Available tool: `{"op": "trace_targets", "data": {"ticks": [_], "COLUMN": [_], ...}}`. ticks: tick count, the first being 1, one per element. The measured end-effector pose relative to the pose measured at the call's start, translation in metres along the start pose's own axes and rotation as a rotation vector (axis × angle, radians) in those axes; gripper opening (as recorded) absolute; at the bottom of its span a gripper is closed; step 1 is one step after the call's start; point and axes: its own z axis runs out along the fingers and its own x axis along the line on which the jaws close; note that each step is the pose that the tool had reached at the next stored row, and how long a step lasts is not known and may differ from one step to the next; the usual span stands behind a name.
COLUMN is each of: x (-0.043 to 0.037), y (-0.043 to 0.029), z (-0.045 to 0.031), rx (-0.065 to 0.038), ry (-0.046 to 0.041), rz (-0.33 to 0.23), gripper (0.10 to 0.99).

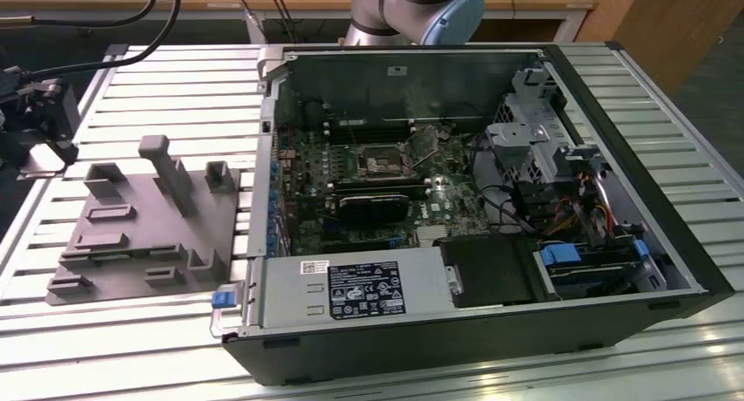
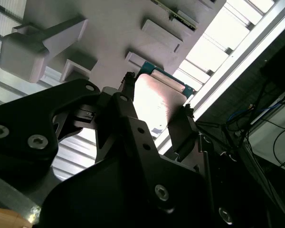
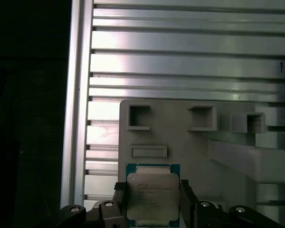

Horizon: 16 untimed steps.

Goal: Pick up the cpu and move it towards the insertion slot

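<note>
The fingers (image 3: 186, 199) clamp two opposite edges of the cpu (image 3: 153, 194), holding it flat over the grey fixture (image 3: 180, 142) at the exterior view's left of the table (image 1: 152, 78), with the slot (image 1: 382, 164) well apart rightward inside the open case (image 1: 465, 340).

Glare whitens the cpu (image 2: 156, 104), while deep shadow fills the edges.

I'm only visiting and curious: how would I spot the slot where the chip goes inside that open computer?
Find the open black computer case lying on the slatted metal table, then the dark green circuit board inside it. Near the board's middle is the insertion slot: small, square and black with a thin silvery frame, unlike the long black module beside it.
</note>
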Motion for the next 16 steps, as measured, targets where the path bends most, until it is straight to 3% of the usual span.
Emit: {"op": "trace_targets", "data": {"ticks": [9,16], "x": [0.0001,0.0001], "y": [0.0007,0.0016], "z": [-0.0095,-0.0224], "rx": [-0.001,-0.003], "ry": [0.0000,0.0000], "rz": [0.000,0.000], "gripper": [0.533,0.533]}}
